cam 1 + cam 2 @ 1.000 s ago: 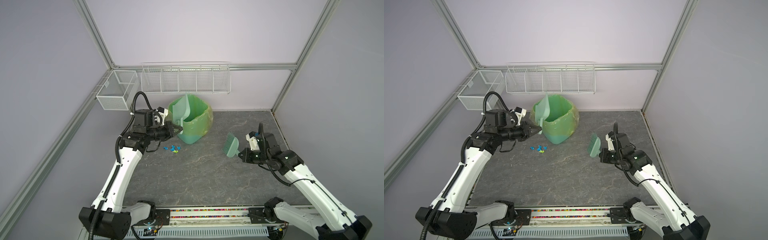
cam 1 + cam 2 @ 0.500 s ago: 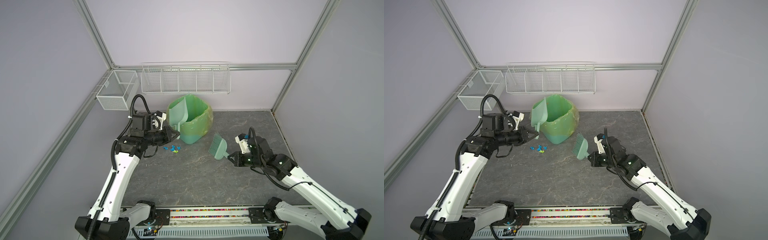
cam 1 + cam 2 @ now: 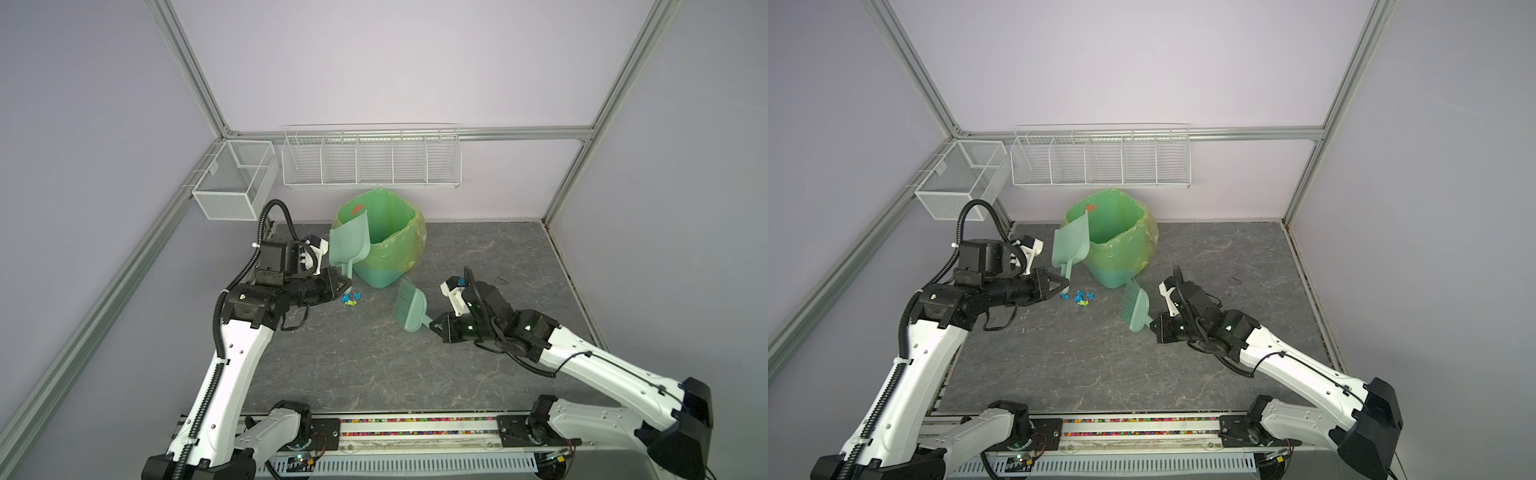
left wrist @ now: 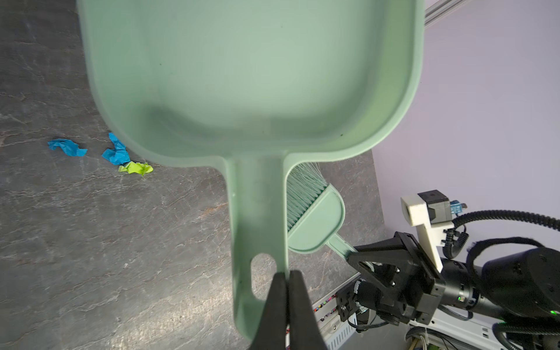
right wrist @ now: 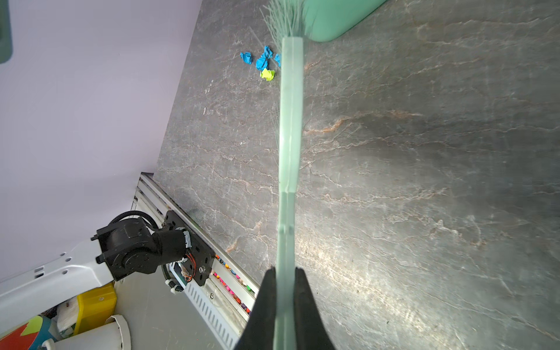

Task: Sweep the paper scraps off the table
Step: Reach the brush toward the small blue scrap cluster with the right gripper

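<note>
Blue and lime paper scraps [image 3: 350, 298] lie on the table [image 3: 415, 374] beside the green bin [image 3: 390, 266]; feather-light, they likely skitter, so I push, not pinch. My left gripper [image 3: 347, 285] clamps the dustpan [image 3: 349, 243] handle, my right gripper [image 3: 434, 324] the brush [image 3: 411, 311] handle. Since a second ago the brush has swung toward the bin and the dustpan has dipped

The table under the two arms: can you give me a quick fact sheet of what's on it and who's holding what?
left gripper: shut on the dustpan handle; pan raised beside the bin, nothing in it
right gripper: shut on the brush handle; bristles point toward the bin
paper scraps: small blue and lime cluster lying on the table, between dustpan and brush
swept up: not yet
</note>
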You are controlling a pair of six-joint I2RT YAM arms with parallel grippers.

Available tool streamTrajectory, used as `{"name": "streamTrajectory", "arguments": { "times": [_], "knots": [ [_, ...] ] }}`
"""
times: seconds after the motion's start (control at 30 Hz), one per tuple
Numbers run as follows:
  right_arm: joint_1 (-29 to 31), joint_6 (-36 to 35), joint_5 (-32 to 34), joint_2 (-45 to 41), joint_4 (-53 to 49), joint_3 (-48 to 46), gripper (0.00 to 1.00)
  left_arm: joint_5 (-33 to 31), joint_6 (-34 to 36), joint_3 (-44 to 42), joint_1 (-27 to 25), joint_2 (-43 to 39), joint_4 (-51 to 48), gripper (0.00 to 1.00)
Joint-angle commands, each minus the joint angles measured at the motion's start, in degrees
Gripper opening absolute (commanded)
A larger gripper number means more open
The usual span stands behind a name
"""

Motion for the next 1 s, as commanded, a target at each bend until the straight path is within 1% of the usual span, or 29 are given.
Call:
{"name": "streamTrajectory", "arguments": {
  "times": [0.0, 0.1, 0.3, 0.67, 0.87, 0.97],
  "knots": [
    [1.6, 2.5, 0.3, 1.9, 4.2, 2.2, 0.07, -2.1, 3.1, -1.2, 0.1, -1.6, -2.9, 0.0],
    [3.1, 4.0, -0.6, 4.4, 7.0, 3.1, 0.07, -3.1, 3.5, -2.6, 0.1, -2.5, -3.6, 0.0],
    [5.0, 7.5, -5.2, 11.6, 12.8, 5.0, 0.07, -4.9, 4.3, -4.0, 0.1, -3.8, -4.9, 0.0],
    [6.6, 11.5, -10.2, 24.9, 15.7, 14.6, 0.07, -10.5, 6.7, -3.6, 0.2, -4.7, -8.0, 0.0],
    [6.7, 14.1, -11.5, 31.3, 16.8, 19.6, 0.07, -14.2, 8.0, -4.2, 0.1, -4.5, -8.8, 0.0],
    [6.7, 14.5, -12.2, 34.5, 17.2, 22.4, 0.07, -14.7, 8.1, -4.4, 0.2, -4.5, -9.0, 0.0]
  ]
}}
